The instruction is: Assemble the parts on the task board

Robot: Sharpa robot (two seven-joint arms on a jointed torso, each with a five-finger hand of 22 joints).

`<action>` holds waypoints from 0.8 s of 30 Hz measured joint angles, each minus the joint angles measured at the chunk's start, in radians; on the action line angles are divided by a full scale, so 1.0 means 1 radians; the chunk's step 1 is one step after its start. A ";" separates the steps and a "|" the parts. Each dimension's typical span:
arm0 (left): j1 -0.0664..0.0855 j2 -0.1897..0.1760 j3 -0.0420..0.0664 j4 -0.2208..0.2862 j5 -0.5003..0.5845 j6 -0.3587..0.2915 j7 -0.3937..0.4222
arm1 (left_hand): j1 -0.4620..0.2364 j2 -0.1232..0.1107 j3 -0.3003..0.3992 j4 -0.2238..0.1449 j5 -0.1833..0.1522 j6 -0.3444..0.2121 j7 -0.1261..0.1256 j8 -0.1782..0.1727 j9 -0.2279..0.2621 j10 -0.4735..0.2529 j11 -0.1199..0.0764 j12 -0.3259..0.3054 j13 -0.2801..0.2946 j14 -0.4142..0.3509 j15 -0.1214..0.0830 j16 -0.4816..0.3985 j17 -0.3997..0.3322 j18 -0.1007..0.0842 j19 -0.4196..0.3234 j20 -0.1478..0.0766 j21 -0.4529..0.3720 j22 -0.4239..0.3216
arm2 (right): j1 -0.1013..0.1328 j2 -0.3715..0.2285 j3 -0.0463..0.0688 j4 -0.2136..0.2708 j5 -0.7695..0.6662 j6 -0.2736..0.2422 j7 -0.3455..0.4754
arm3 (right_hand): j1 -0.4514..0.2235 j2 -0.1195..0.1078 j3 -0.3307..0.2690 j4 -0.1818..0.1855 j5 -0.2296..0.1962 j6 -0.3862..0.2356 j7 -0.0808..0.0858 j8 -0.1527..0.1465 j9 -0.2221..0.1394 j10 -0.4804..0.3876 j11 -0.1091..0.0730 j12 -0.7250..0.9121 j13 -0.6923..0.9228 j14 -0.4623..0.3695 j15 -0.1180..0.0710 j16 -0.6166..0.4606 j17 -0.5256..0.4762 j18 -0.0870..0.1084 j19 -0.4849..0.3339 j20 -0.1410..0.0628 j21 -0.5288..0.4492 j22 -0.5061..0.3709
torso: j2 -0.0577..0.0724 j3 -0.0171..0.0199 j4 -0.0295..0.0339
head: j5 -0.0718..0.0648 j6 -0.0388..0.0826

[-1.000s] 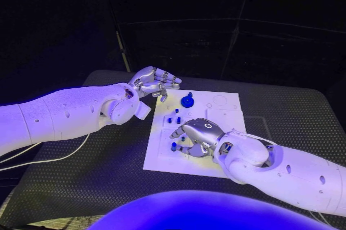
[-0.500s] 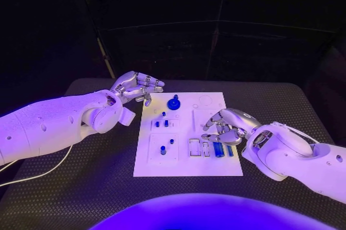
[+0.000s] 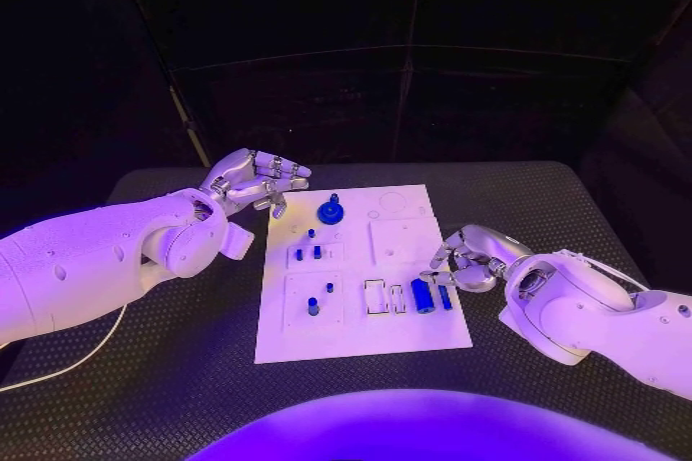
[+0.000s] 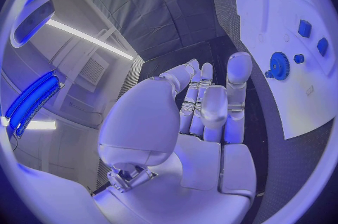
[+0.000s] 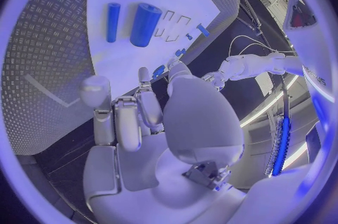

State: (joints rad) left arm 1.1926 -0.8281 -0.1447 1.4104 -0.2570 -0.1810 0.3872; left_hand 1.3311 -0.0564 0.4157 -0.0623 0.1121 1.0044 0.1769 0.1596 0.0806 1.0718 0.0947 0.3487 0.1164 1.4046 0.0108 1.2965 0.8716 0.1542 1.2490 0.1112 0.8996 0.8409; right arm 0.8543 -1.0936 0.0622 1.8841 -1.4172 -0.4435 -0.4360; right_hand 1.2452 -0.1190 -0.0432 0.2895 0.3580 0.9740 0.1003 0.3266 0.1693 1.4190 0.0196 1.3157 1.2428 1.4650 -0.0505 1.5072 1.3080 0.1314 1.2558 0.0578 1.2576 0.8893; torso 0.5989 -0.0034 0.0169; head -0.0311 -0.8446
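The white task board (image 3: 361,326) lies in the middle of the table. A blue gear (image 3: 332,212) stands near its far edge, with small blue pegs (image 3: 300,253) in the block just nearer. A thick blue cylinder (image 3: 423,294) and a thin one (image 3: 444,298) lie near the board's right edge; both also show in the right wrist view, the thick cylinder (image 5: 145,24) and the thin one (image 5: 112,21). My right hand (image 3: 469,259) hovers just right of them, fingers loosely bent, holding nothing (image 5: 141,117). My left hand (image 3: 257,179) hangs off the board's far left corner, empty (image 4: 204,111).
Two empty rectangular slots (image 3: 384,296) sit left of the cylinders. Another peg (image 3: 313,305) stands in the near left block. The black textured table (image 3: 173,371) surrounds the board. A white cable (image 3: 65,366) trails at the left.
My right hand has drawn back from over the board's near left part to its right edge, uncovering the two cylinders. The left hand keeps its place at the far left corner.
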 measured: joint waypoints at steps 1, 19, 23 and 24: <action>0.000 0.000 0.000 0.000 0.000 0.000 0.000 | 0.000 0.000 0.000 0.000 0.000 0.000 0.000 0.000 0.000 0.000 0.000 0.000 0.000 0.000 0.000 0.000 0.000 0.000 0.000 0.000 0.000 0.000 | -0.007 0.004 -0.001 0.000 -0.012 0.002 -0.014 | -0.013 0.002 -0.011 0.000 0.000 0.000 0.000 0.004 0.002 0.006 -0.001 0.003 0.006 0.000 0.000 0.000 0.000 0.000 0.004 0.003 0.000 0.005 | 0.000 -0.0005 0.0000 | -0.001 0.000; 0.000 0.000 0.000 0.001 0.000 0.002 0.000 | 0.000 0.000 0.000 0.000 0.000 0.000 0.000 0.000 0.000 0.000 0.000 0.000 0.000 0.000 0.000 0.000 0.000 0.000 0.000 0.000 0.000 0.000 | -0.036 0.052 -0.001 -0.024 -0.137 0.054 -0.108 | -0.044 0.013 -0.079 0.005 -0.061 -0.015 0.000 0.041 0.012 0.007 0.000 0.012 0.029 0.000 0.000 0.004 0.000 0.000 0.015 0.000 0.016 0.037 | 0.000 -0.0011 0.0011 | 0.008 -0.011; 0.000 -0.001 0.000 0.002 0.000 0.002 0.000 | 0.000 0.000 0.000 0.000 0.000 0.000 0.000 0.000 0.000 0.000 0.000 0.000 0.000 0.000 0.000 0.000 0.000 0.000 0.000 0.000 0.000 0.000 | -0.039 0.057 -0.001 -0.034 -0.153 0.070 -0.116 | -0.047 0.016 -0.080 0.004 -0.063 -0.015 -0.001 0.041 0.013 0.007 0.000 0.012 0.030 0.000 0.000 0.004 0.000 0.000 0.015 0.000 0.016 0.038 | 0.000 -0.0009 0.0011 | 0.010 -0.014; 0.000 -0.002 0.000 0.002 0.000 0.002 0.000 | 0.000 0.000 0.000 0.000 0.000 0.000 0.000 0.000 0.000 0.000 0.000 0.000 0.000 0.000 0.000 0.000 0.000 0.000 0.000 0.000 0.000 0.000 | -0.039 0.059 -0.001 -0.036 -0.157 0.074 -0.118 | -0.048 0.017 -0.080 0.004 -0.066 -0.015 -0.001 0.041 0.013 0.007 0.000 0.012 0.031 0.000 0.000 0.004 0.000 0.000 0.015 0.000 0.016 0.039 | 0.000 -0.0008 0.0011 | 0.010 -0.015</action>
State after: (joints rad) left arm 1.1925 -0.8298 -0.1448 1.4119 -0.2570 -0.1787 0.3868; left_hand 1.3311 -0.0563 0.4157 -0.0623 0.1121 1.0044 0.1769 0.1596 0.0807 1.0718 0.0947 0.3487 0.1163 1.4046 0.0109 1.2965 0.8716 0.1542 1.2490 0.1112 0.8996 0.8409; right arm 0.8149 -1.0342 0.0615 1.8484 -1.5739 -0.3696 -0.5540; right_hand 1.1972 -0.1022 -0.1236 0.2935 0.2921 0.9594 0.0998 0.3680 0.1820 1.4257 0.0196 1.3281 1.2742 1.4650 -0.0503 1.5112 1.3077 0.1317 1.2709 0.0574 1.2732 0.9280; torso 0.5988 -0.0041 0.0179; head -0.0211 -0.8592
